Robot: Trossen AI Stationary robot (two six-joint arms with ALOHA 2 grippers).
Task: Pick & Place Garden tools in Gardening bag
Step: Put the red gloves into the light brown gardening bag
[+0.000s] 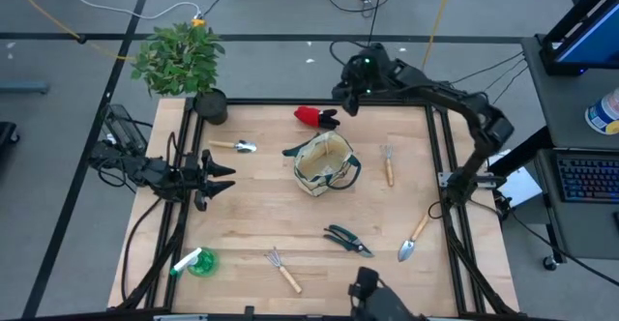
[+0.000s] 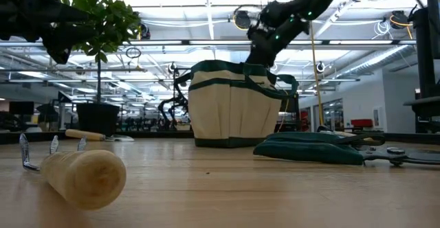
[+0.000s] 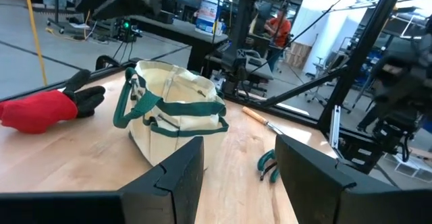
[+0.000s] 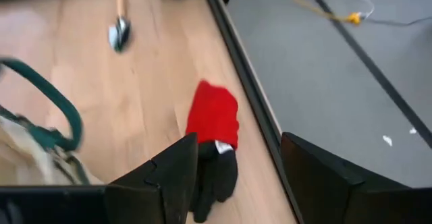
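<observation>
The step in hand is judged to be the approach to the red-black gloves (image 1: 315,117), which lie at the far edge of the table (image 1: 251,234), just beyond the gardening bag (image 1: 324,163). The right gripper (image 1: 350,97) is held above and just beside the gloves, empty, with its fingers spread; in the right wrist view the gloves (image 4: 214,133) are framed between those fingers, the black finger end nearest the camera. The next move is thought to call for a descent onto the gloves, a closing on the fabric, and a short carry over the bag's open mouth.

The left gripper (image 1: 215,178) waits at the table's left side, its fingers parted and nothing between them.

No tool is seen inside the bag, so the task appears to be at its start. Outside it lie a trowel (image 1: 235,146), a hand rake (image 1: 388,161), pruning shears (image 1: 345,238), a second trowel (image 1: 414,240), a second rake (image 1: 283,269) and the green-white sprayer (image 1: 196,261).

Only the high view shows all of these at once. The low view shows the bag (image 2: 232,104) standing upright with the right arm overhead, though the dark green object lying beside it there cannot be identified with certainty. The left wrist view shows the bag's mouth (image 3: 177,89) open.
</observation>
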